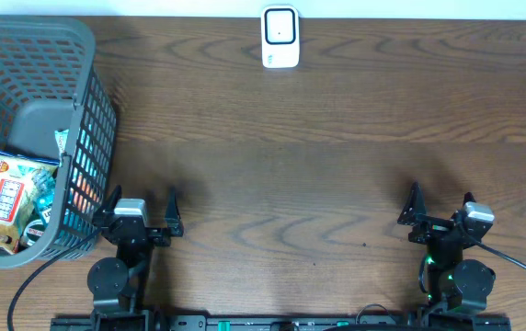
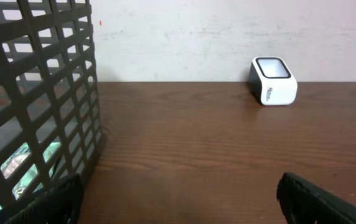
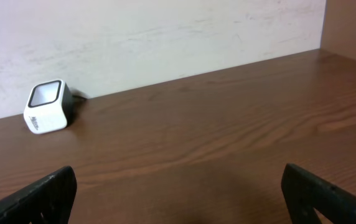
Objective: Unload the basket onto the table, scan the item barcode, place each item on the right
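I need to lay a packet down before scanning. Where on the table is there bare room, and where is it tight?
Bare: the middle of the table, between scanner at the back, basket at left, left gripper and right gripper in front; the right side too. Crowded: the left edge, where the basket stands beside the left gripper.
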Robot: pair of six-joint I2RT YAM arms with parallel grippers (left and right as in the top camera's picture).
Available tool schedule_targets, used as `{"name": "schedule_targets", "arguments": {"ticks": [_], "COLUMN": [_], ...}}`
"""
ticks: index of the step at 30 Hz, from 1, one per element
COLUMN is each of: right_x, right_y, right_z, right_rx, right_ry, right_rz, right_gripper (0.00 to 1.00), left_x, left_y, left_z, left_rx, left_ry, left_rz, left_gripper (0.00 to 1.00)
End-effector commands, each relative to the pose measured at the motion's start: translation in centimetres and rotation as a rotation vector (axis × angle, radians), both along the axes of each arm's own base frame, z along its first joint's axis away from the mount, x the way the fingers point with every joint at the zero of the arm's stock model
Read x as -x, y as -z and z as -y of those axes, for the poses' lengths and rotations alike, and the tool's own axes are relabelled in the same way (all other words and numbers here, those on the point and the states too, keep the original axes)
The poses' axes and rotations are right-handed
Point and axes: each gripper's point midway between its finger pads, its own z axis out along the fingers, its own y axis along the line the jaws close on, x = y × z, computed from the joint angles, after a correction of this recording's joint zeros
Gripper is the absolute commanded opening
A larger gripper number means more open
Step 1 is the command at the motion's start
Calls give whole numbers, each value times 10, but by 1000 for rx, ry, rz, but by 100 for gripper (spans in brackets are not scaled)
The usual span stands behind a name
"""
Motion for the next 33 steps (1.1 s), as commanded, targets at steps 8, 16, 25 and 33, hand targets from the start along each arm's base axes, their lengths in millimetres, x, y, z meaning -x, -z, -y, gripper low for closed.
{"name": "schedule_targets", "arguments": {"ticks": [8, 16, 25, 33], "right_x": [0, 0, 0, 0], "right_y": [2, 2, 2, 2], "right_z": [0, 0, 0, 0], "right_rx": [-10, -10, -10, -10], "right_ry": [5, 5, 5, 5], "right_rz": [-5, -5, -5, -5], "right_gripper": [99, 99, 99, 99], "left_x": [1, 0, 0, 0], "left_y": [16, 15, 19, 10], "left_z": [1, 1, -8, -7], "left_rx": [-4, -4, 2, 249], "left_ry": [3, 3, -49, -73], "left_rz": [-45, -42, -57, -59], "left_gripper": [98, 98, 98, 98]}}
